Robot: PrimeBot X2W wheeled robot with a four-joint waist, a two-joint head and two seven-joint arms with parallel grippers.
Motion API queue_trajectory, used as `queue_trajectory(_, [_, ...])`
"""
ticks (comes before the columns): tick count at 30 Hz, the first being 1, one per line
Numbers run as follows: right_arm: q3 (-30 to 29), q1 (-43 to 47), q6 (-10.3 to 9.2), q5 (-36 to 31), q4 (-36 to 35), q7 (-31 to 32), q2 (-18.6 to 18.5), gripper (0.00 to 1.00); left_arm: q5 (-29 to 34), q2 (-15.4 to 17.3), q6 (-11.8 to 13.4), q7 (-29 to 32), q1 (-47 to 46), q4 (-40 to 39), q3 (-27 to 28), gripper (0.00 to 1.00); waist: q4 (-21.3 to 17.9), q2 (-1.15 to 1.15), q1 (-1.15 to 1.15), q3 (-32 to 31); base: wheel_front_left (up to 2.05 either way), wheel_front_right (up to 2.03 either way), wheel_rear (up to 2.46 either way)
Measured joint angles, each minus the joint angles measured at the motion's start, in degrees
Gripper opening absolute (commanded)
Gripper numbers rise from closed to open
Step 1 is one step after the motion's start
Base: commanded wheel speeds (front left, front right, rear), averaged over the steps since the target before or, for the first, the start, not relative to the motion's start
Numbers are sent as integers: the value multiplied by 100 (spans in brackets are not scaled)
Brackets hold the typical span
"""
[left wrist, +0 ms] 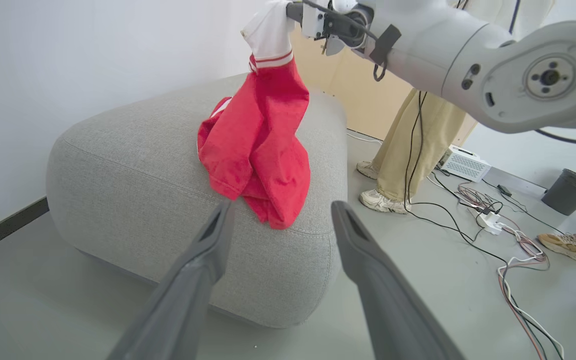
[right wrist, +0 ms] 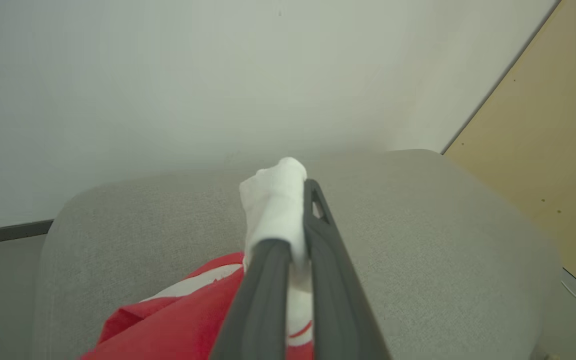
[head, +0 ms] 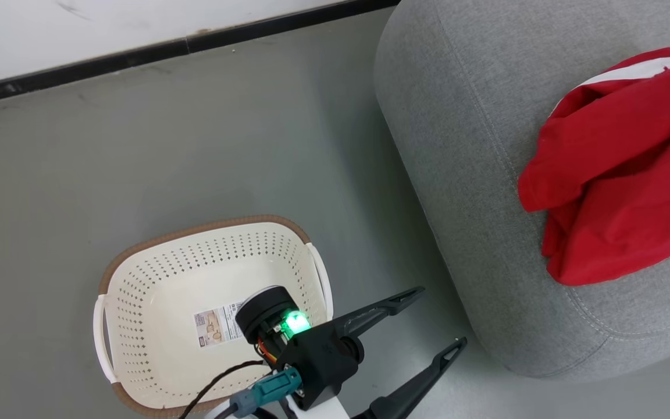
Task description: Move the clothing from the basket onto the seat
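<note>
R gripper (right wrist: pixel 295 215) clamps clothing (left wrist: pixel 263 145) by white cuff (right wrist: pixel 273 200) — rest droops onto seat (left wrist: pixel 133 165) near its edge; L gripper (head: pixel 442 315) spread wide, betw. basket (head: pixel 154 273) & seat.

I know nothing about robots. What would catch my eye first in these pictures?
The bright red clothing stands out: it hangs by a white cuff from the shut fingers of the right gripper, its lower folds lying on the grey seat. On the floor beside the seat stands the cream basket, and the left gripper, fingers spread, points between the two.
</note>
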Motion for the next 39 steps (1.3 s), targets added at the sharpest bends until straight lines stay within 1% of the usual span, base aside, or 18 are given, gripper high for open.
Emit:
queue_trajectory(6, [-134,71,0,-7,326,125,152,0,41,34,0,87,-28,-63,3,100,34,0,0,135,0,0,0])
queue_trajectory(12, [-305,163,0,-12,690,391,256,0,46,44,9,160,-135,-103,3,100,69,0,0,271,0,0,0])
queue_trajectory(19, [-414,151,0,-60,901,513,253,0,98,63,10,249,-180,-142,4,100,113,0,0,411,0,0,0])
queue_trajectory(20, [-424,151,0,-60,949,515,254,4,98,63,10,249,-200,-142,4,100,120,0,0,428,0,0,0])
queue_trajectory(21, [-434,151,0,-60,1006,546,257,25,99,63,9,249,-230,-142,4,100,126,0,0,443,0,0,0])
queue_trajectory(22, [-455,151,0,-59,1046,591,269,44,99,64,10,249,-255,-142,5,100,132,0,0,457,0,0,0])
queue_trajectory(23, [-483,149,0,-59,1061,608,287,48,99,65,9,250,-266,-143,7,100,138,0,0,468,0,0,0])
queue_trajectory(24, [-495,145,0,-59,1073,609,298,89,99,67,9,250,-266,-143,5,100,143,0,0,477,0,0,0])
queue_trajectory(25, [-498,137,0,-60,1085,609,299,100,99,69,9,250,-266,-143,5,100,148,0,0,485,0,0,0])
queue_trajectory(29, [-508,101,0,-68,1206,645,311,100,99,88,9,258,-277,-142,2,100,162,0,0,493,0,0,0])
queue_trajectory(36, [-482,-96,0,-211,1206,624,334,100,98,105,8,258,-284,-134,0,100,170,0,0,444,0,0,0])
queue_trajectory(39, [-369,-137,0,-270,1207,520,334,100,97,98,8,248,-285,-125,-3,100,175,0,0,397,0,0,0])
